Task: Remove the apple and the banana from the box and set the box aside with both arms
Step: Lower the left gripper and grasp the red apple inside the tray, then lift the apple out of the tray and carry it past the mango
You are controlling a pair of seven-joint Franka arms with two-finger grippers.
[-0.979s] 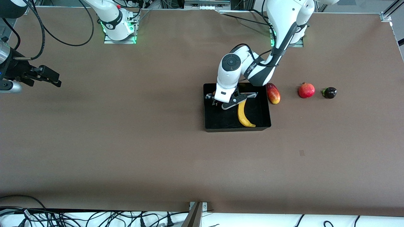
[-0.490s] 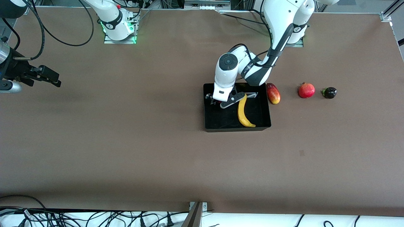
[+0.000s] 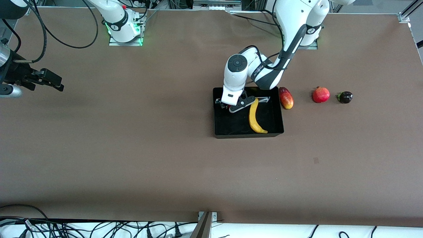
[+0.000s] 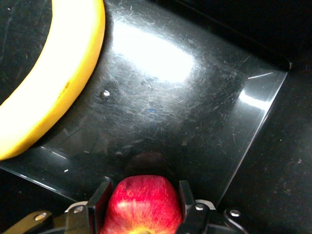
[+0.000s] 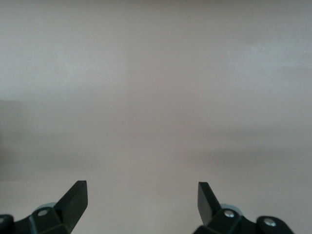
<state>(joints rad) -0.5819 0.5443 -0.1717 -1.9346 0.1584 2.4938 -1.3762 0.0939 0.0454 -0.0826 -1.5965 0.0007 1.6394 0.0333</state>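
apple (image 4: 140, 204) base cut off, banana (image 4: 53, 78) ends cropped

The left arm bends down, its left gripper (image 3: 228, 106) clamped on the apple (image 4: 141, 204). The right gripper (image 5: 141, 202) waits aloft, fingers spread.

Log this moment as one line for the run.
left gripper: gripping apple in box | banana: in box | right gripper: open, waiting

This is a robot laboratory. Two white robot arms (image 3: 284, 39) are bolted by metal base plates (image 3: 125, 41) to a wide counter (image 3: 132, 158) covered with plain brown sheet. Loose black cables (image 3: 99, 228) lie in bundles along the counter's edge, and aluminium frame profiles (image 3: 408, 11) stand at its corners. Green status lights (image 3: 107, 28) glow at one base.
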